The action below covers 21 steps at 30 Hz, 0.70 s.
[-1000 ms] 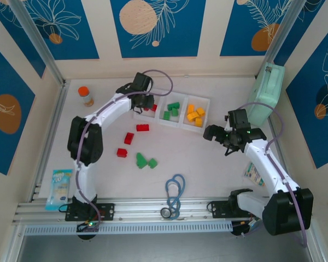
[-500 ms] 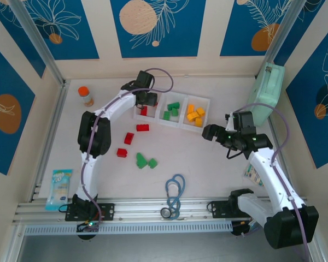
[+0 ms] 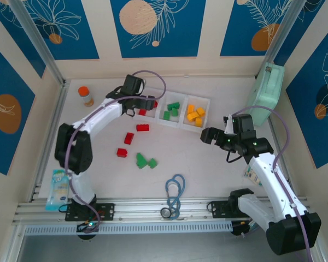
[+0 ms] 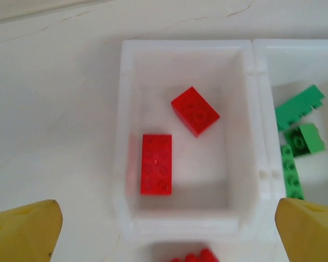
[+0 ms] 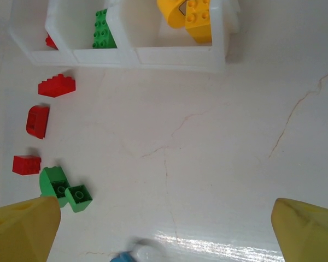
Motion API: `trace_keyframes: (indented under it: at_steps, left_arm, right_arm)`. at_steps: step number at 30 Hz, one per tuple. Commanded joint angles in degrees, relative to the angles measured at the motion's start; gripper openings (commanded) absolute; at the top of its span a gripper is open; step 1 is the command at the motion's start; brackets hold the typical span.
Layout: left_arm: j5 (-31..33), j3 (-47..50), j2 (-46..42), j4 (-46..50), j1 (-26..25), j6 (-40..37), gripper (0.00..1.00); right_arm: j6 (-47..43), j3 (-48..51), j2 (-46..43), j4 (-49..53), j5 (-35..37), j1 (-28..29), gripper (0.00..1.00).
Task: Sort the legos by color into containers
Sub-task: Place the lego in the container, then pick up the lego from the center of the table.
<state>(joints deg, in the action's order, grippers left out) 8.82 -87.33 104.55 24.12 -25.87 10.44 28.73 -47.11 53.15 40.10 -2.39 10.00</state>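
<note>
While overhead shows left gripper (image 3: 146, 105) and right gripper (image 3: 208, 135) gaping wide, the left wrist view reveals two red legos (image 4: 156, 164) inside one container (image 4: 180, 46)

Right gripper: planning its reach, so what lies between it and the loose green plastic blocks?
Bare white tabletop, seen in the top view, separates the right gripper from the loose green plastic blocks.

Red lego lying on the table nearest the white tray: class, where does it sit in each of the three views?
Top external: red lego, left of centre, just in front of the tray.
Left wrist: bottom edge, cut off.
Right wrist: upper left.
Shared landmark: the tray's red compartment.
</note>
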Motion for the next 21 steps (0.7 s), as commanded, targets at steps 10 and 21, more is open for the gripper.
trace_keyframes:
  at_steps: [10,21]
  left_arm:
    - [-8.46,20.92,-7.17,-4.44,0.03,8.56,0.99]
    - [-9.59,18.84,-0.43,-5.81,-1.79,11.58,1.00]
  right_arm:
    - [2.53,-3.07,5.09,1.54,-0.98,2.73,0.99]
    - [-0.07,-4.39,7.19,3.56,0.25,7.85,0.99]
